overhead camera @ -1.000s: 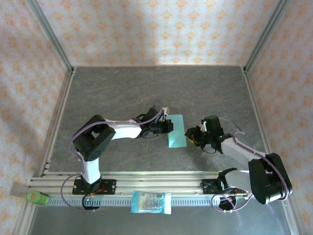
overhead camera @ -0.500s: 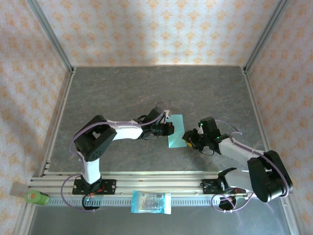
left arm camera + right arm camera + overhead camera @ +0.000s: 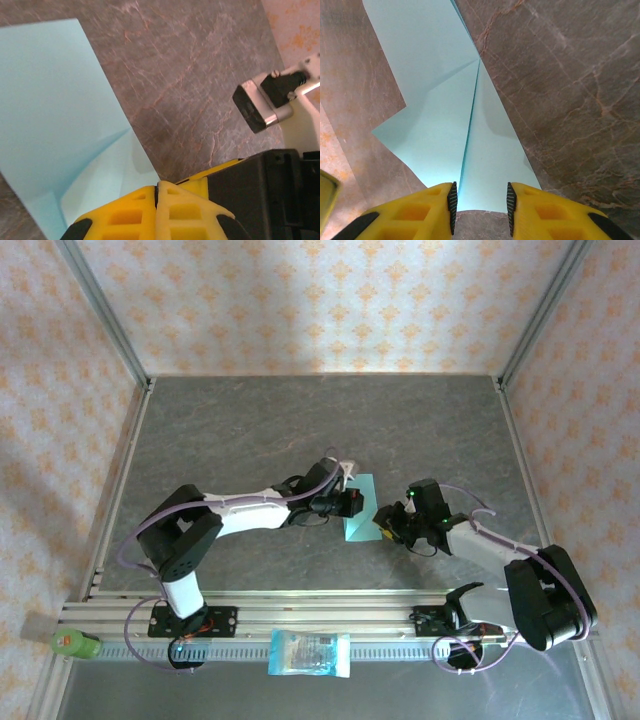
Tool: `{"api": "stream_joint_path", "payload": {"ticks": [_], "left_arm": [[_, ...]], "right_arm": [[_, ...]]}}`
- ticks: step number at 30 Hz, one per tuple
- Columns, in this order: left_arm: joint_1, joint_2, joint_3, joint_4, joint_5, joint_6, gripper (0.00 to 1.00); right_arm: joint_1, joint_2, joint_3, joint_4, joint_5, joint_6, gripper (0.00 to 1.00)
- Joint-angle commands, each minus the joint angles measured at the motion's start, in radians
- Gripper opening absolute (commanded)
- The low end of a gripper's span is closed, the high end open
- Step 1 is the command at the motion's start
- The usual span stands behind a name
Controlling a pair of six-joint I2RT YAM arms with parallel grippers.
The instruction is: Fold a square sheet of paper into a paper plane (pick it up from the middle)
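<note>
Paper-plane folding, intermediate stage. The square sheet of paper (image 3: 362,490) lies flat on the grey worktop (image 3: 250,430) between the two arms, near the middle of the surface. It is already creased. In the right wrist view the sheet (image 3: 445,115) shows diagonal flaps meeting along a centre line and tapering toward the camera.

The left tool (image 3: 350,503) is at the sheet's left edge with its jaws fully together and nothing between them. Seen from its own wrist, its tip (image 3: 157,210) sits over a folded corner of the paper (image 3: 55,100). It does not press down but only hovers.

The right tool (image 3: 384,526) stands at the sheet's near right end. Its jaws are narrowly apart, and its yellow fingers (image 3: 440,210) straddle the paper's end without pinching it.

The step in hand appears to be a further lengthwise fold, one arm anchoring and the other lifting. The next move probably calls for the right tool to catch one thin flap cleanly and turn it over the centre crease without dragging the sheet.
</note>
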Motion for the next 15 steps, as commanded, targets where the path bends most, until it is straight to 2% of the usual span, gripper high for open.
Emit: {"api": "stream_joint_path", "payload": {"ticks": [1,6,15], "left_arm": [[-0.002,0.062,0.045,-0.098,-0.051,0.018,0.01],[-0.001,0.123,0.044,-0.145,-0.125,0.016,0.00],[-0.006,0.132,-0.035,-0.070,-0.096,-0.008,0.00]], "right_arm": [[0.008,0.005,0.007,0.015,0.002,0.007,0.33],[0.008,0.002,0.007,0.013,-0.003,0.000,0.34],[0.014,0.054,0.012,0.006,-0.025,-0.016,0.34]]}}
